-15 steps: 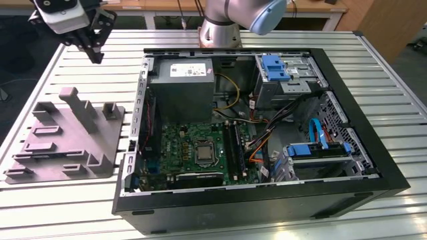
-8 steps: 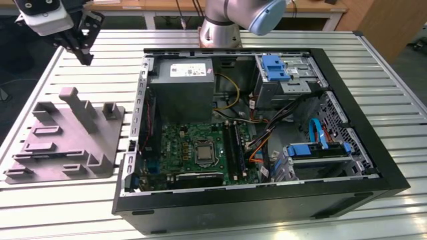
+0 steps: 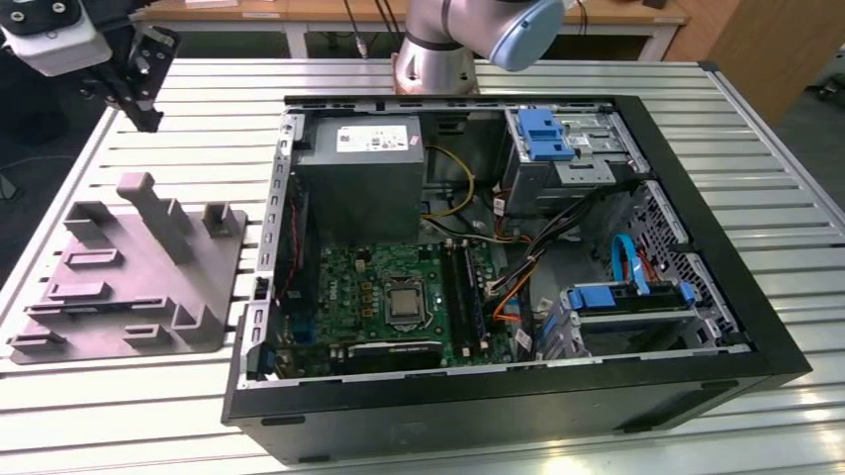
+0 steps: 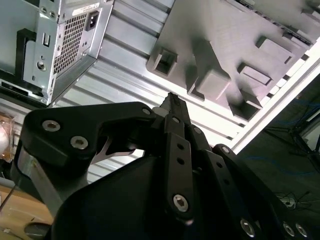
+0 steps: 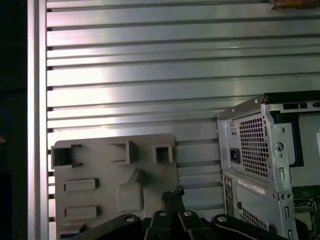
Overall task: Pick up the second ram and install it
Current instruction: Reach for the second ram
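Presently gripper (image 4: pixel 172 101) pinched closed, empty, near tray (image 3: pixel 133 282). Ram likely light, stiff, fragile; grip by long edges, off chips.

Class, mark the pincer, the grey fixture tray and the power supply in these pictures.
pincer (image 4: pixel 172 100), second wrist view, between its tips.
grey fixture tray (image 3: pixel 212 279), exterior view, flat base.
power supply (image 3: pixel 356 188), exterior view, grey top face.

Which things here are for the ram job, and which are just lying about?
For the job: gripper, empty; grey holder tray; motherboard; its socket rails.

Just lying about: power supply; blue drive bracket; orange cable.
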